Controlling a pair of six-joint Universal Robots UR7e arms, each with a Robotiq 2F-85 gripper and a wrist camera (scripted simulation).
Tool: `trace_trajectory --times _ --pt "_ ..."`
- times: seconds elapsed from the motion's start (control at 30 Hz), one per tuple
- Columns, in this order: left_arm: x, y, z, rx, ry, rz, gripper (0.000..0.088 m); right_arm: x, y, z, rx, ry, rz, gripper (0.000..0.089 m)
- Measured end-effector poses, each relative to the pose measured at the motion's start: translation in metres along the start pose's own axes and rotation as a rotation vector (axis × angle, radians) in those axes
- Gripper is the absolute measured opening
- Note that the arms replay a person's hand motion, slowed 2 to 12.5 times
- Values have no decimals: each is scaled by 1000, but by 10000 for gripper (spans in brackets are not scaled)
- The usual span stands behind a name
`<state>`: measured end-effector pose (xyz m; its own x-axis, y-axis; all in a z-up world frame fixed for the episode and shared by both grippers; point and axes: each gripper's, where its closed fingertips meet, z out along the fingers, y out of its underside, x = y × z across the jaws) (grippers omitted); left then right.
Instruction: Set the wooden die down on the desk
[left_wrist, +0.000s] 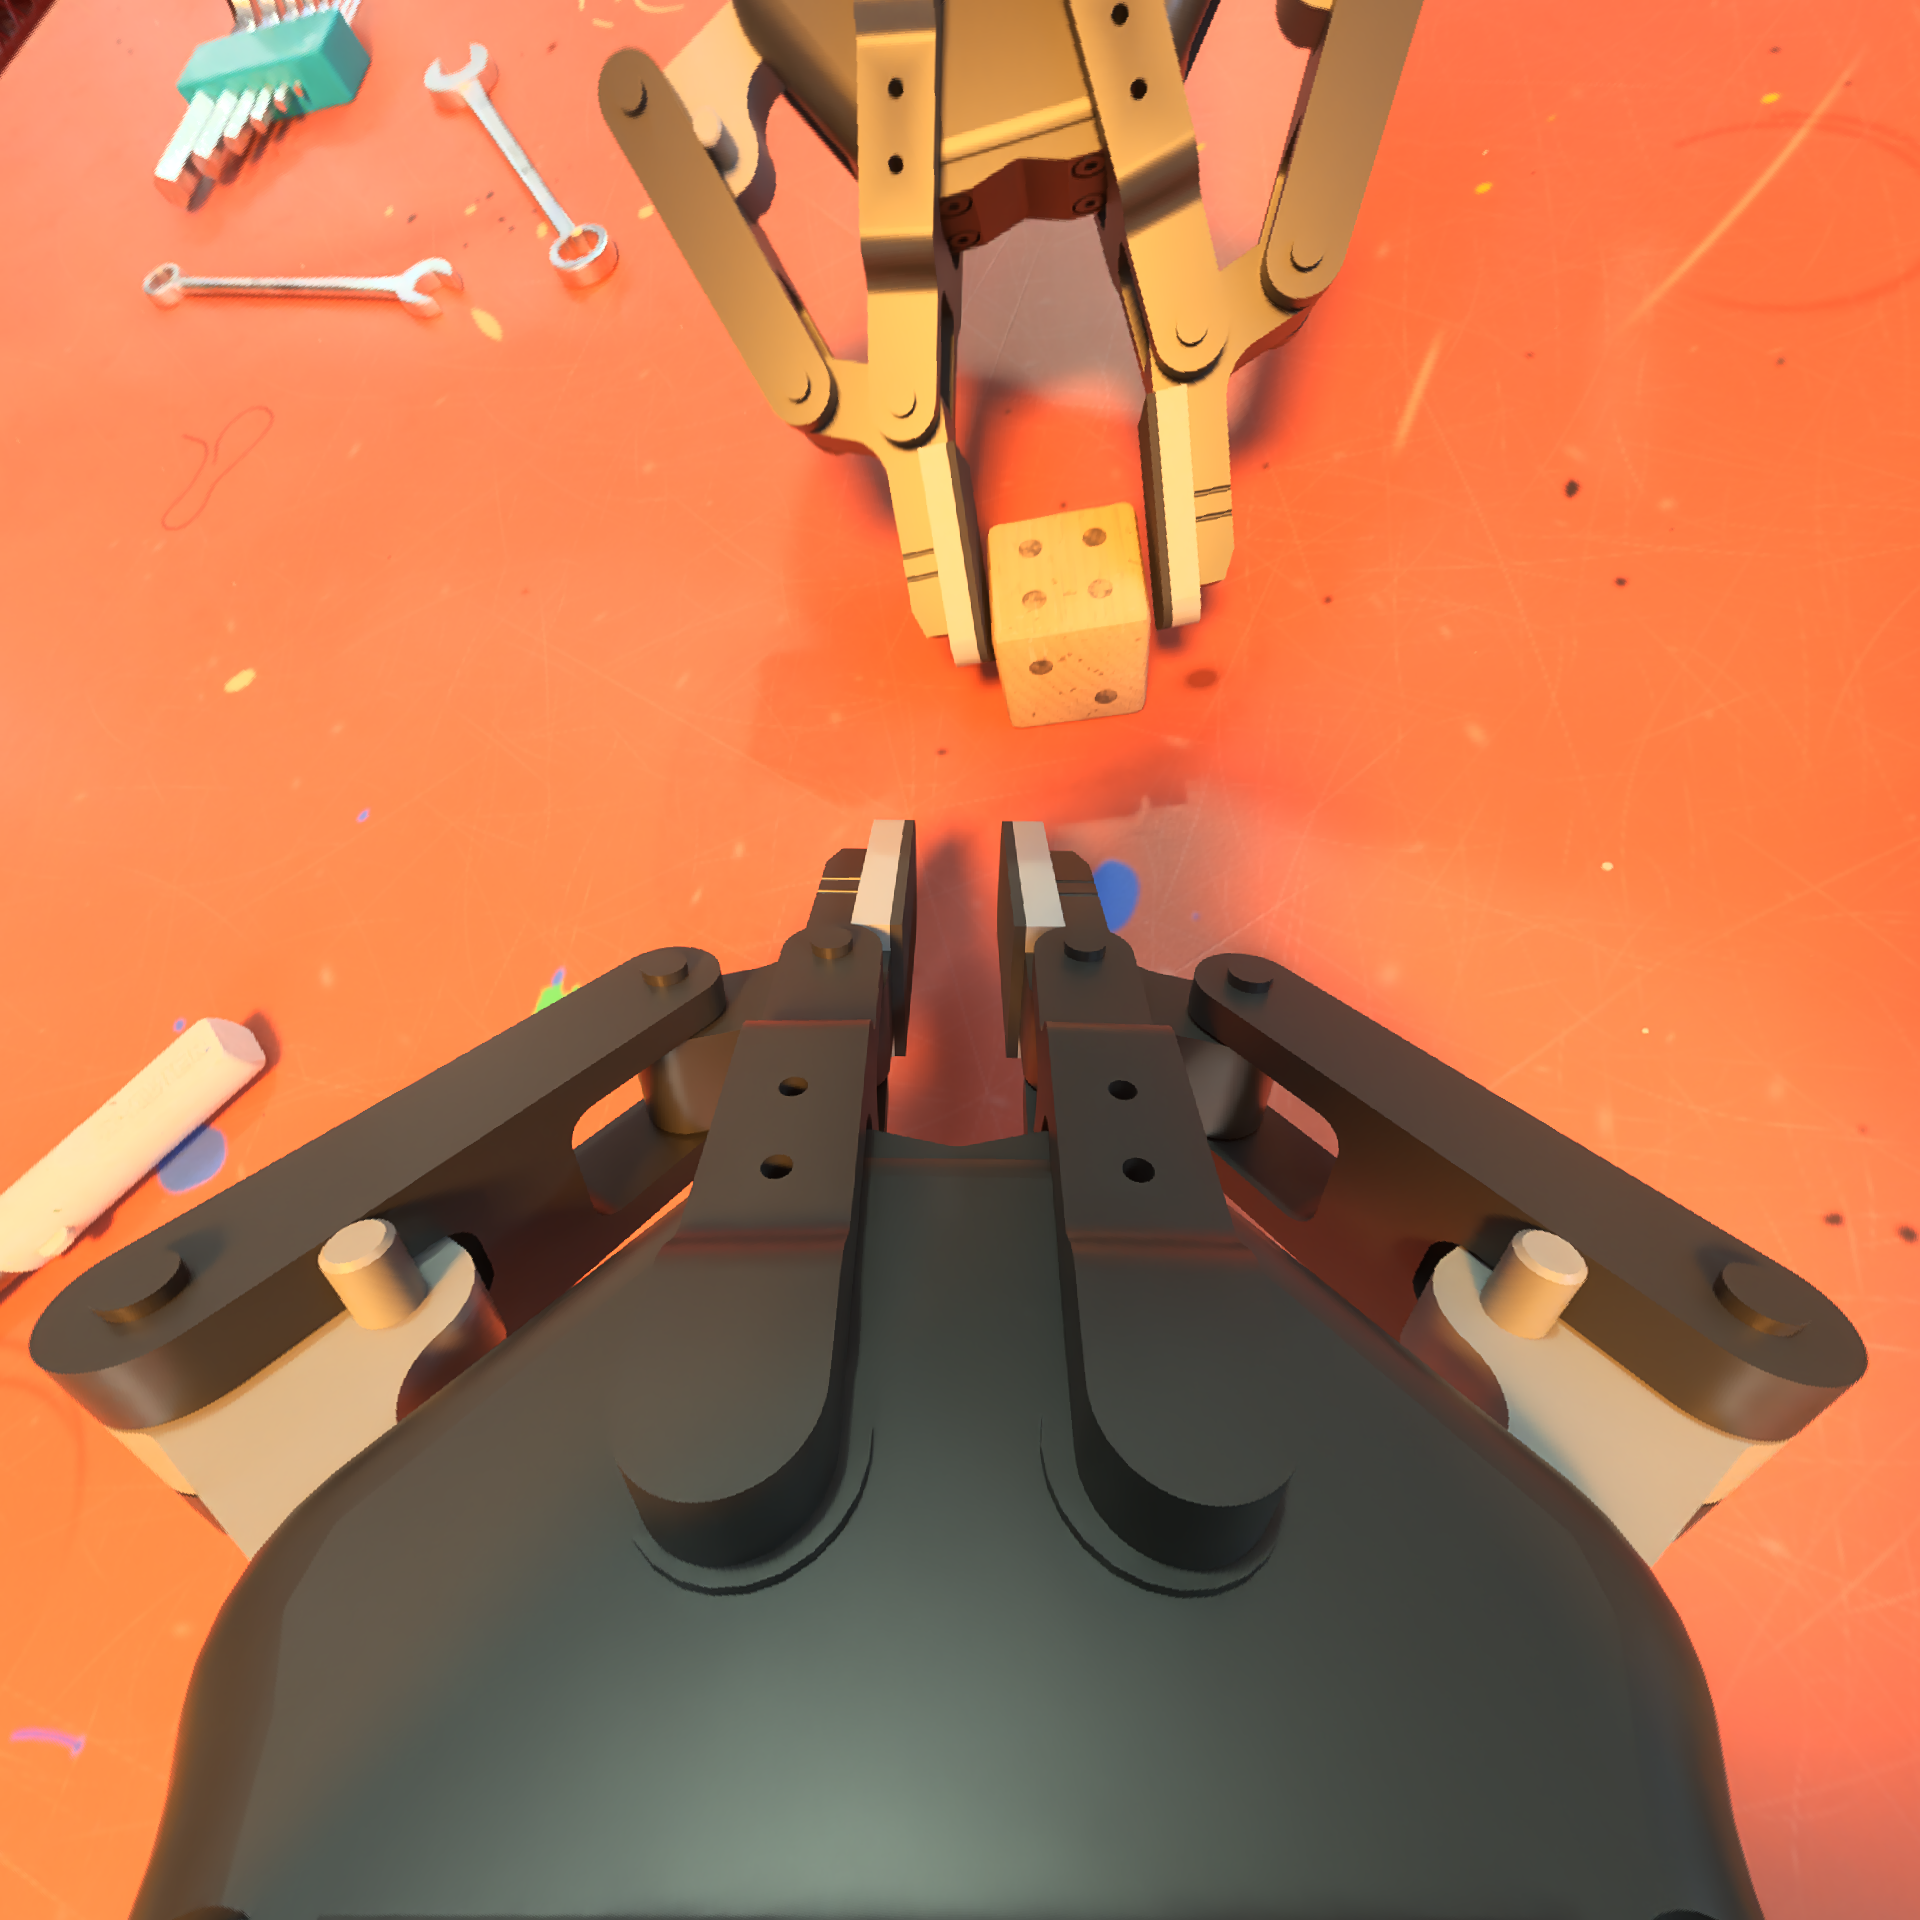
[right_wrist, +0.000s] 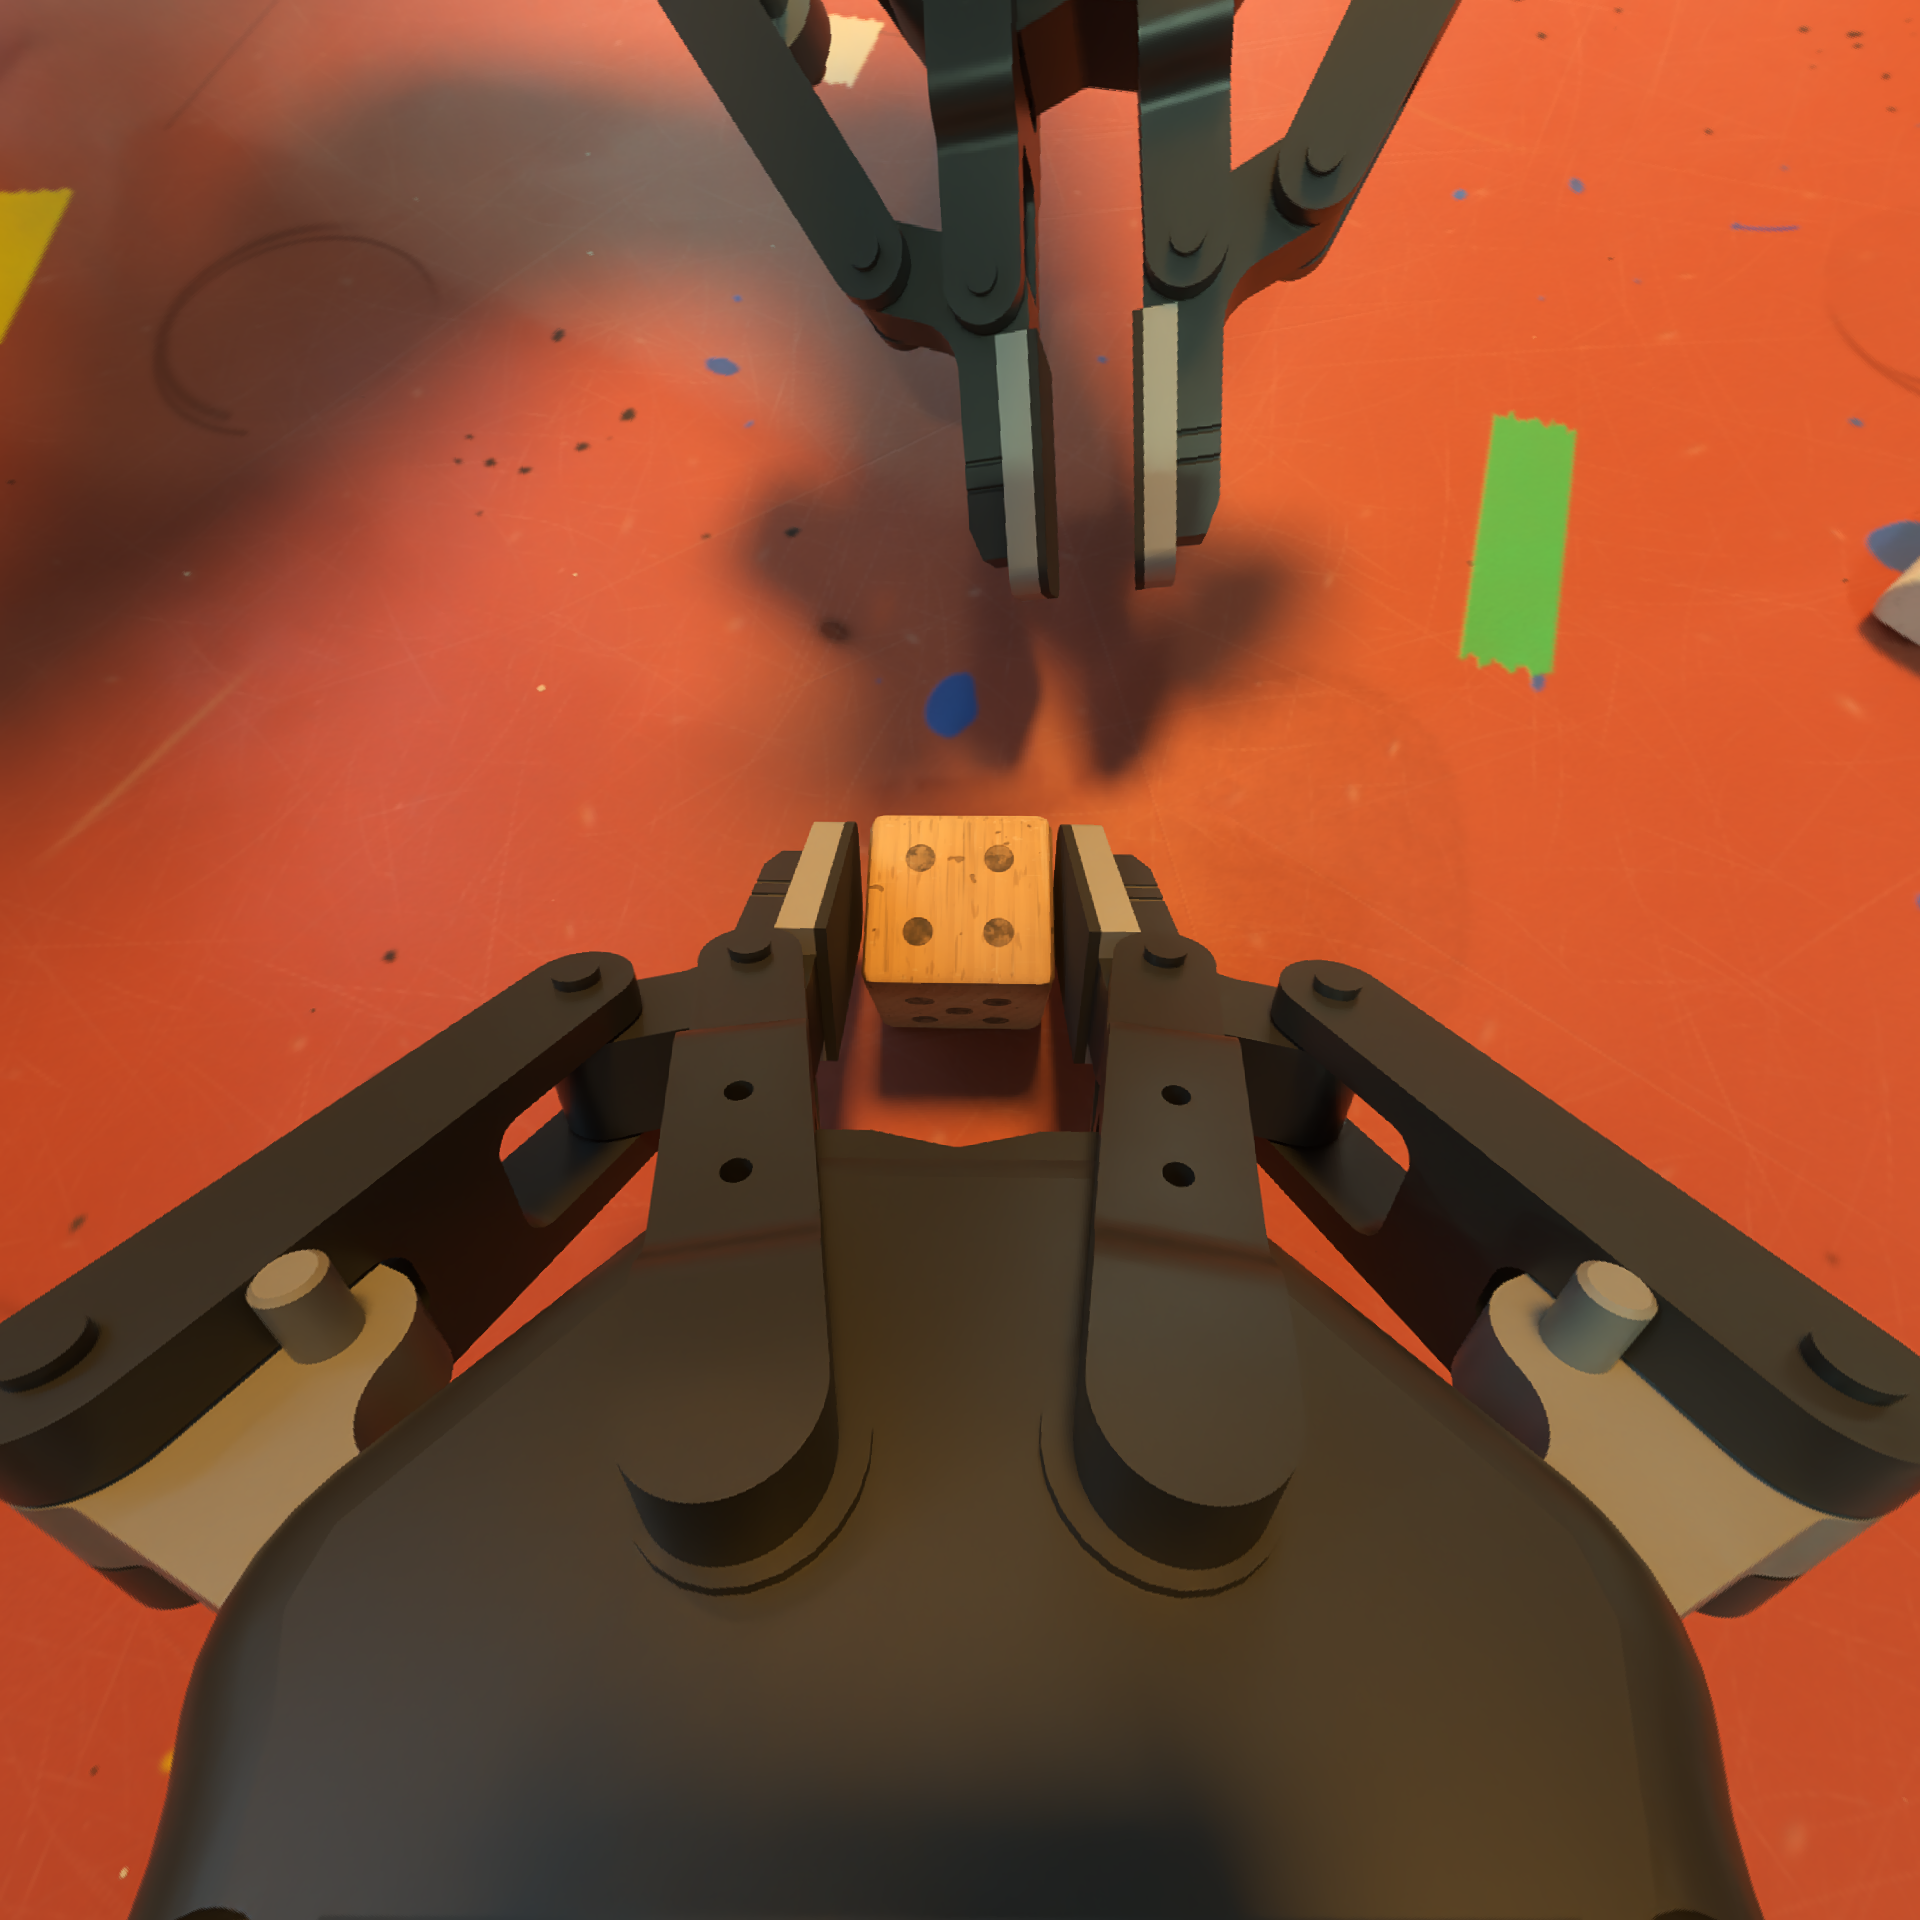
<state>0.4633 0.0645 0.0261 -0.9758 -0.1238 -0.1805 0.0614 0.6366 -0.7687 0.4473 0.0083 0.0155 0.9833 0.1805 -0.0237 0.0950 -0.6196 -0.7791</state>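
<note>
The wooden die (right_wrist: 956, 899) is a light cube with dark pips. My right gripper (right_wrist: 956, 904) is shut on it, one pad on each side, four pips facing the camera. It rests on the orange desk (right_wrist: 416, 727), with its shadow beside it. In the left wrist view the die (left_wrist: 1070, 613) sits between the right gripper's fingers (left_wrist: 1075, 623), straight ahead. My left gripper (left_wrist: 958, 862) is empty, its pads a narrow gap apart, a short way from the die. It also shows in the right wrist view (right_wrist: 1091, 561), pointing down opposite.
A green hex key set (left_wrist: 260, 94) and two wrenches (left_wrist: 520, 166) (left_wrist: 296, 283) lie far left. A white stick (left_wrist: 125, 1132) lies near left. Green tape (right_wrist: 1517, 545), yellow tape (right_wrist: 26, 249) and a pale object (right_wrist: 1896, 613) mark the desk.
</note>
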Motion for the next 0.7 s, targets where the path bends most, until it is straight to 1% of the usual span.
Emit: trace_trajectory --times 0.13,0.23,0.33,0.4,0.5,0.63,0.7 --pt "1 -7 1 21 3 17 145 -3 -1 -3 14 -41 11 376" --pt "4 -10 3 29 11 39 144 -1 -4 -8 51 -45 39 401" --pt "7 -8 6 8 26 45 144 1 -9 -15 90 -43 76 411" --pt "7 -4 8 -18 29 39 145 1 -11 -19 104 -37 85 416" --pt "11 1 11 -46 47 36 146 0 -11 -20 102 -12 64 422" --pt "15 4 14 -57 75 36 149 0 -9 -15 69 23 22 440" --pt "16 6 15 -62 75 38 154 -1 -8 -12 59 29 10 443"
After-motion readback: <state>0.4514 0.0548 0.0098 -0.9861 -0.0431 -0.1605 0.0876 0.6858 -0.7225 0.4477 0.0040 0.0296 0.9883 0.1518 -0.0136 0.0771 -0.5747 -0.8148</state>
